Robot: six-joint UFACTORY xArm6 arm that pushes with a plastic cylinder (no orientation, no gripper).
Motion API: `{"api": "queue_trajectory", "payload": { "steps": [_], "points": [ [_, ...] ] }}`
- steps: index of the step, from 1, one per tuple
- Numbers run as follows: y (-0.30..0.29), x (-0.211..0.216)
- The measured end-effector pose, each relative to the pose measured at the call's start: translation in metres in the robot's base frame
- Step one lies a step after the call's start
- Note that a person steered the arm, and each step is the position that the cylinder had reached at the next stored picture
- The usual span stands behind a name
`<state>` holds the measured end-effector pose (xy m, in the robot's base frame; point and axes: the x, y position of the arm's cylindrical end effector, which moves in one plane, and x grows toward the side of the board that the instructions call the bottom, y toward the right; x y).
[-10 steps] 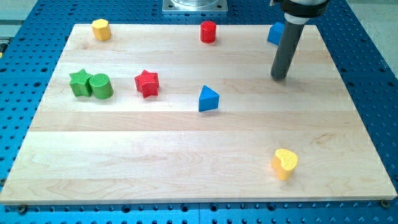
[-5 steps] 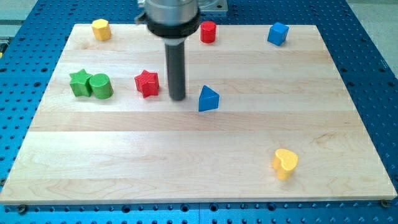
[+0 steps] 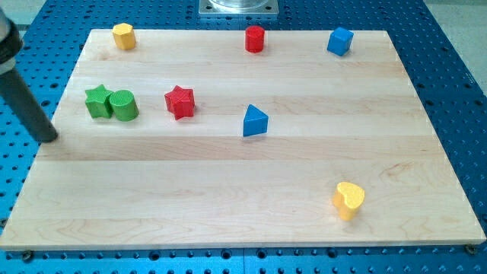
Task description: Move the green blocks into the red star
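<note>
Bright, even light, sharp focus.
We see only soft short shadows beside the blocks and the arm tip; no glare.

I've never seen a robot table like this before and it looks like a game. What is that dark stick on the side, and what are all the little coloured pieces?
It is a bit like a game. The dark stick is the end of a robot arm. It has no claw, so it holds nothing; it only pushes things. Its lower end, my tip, rests near the view's left edge of the wooden board.

There is one picture, from one camera looking down at the board at a slant.

On the board lie small blocks: a green star touching a green cylinder, just to the right of my tip, then a red star a little further right. In the middle is a blue triangle. Along the top are a yellow block, a red cylinder and a blue cube. A yellow heart sits at the bottom right.
</note>
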<state>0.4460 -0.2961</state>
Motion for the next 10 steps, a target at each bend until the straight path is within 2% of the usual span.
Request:
{"api": "queue_trajectory", "payload": {
  "steps": [2, 3, 4, 5, 6, 7, 8, 9, 10],
  "points": [
    [0.054, -0.048],
    [0.037, -0.060],
    [0.103, -0.053],
    [0.202, -0.039],
    [0.184, -0.027],
    [0.143, 0.041],
    [0.209, 0.055],
    [0.234, 0.012],
    [0.234, -0.017]
  ]
}}
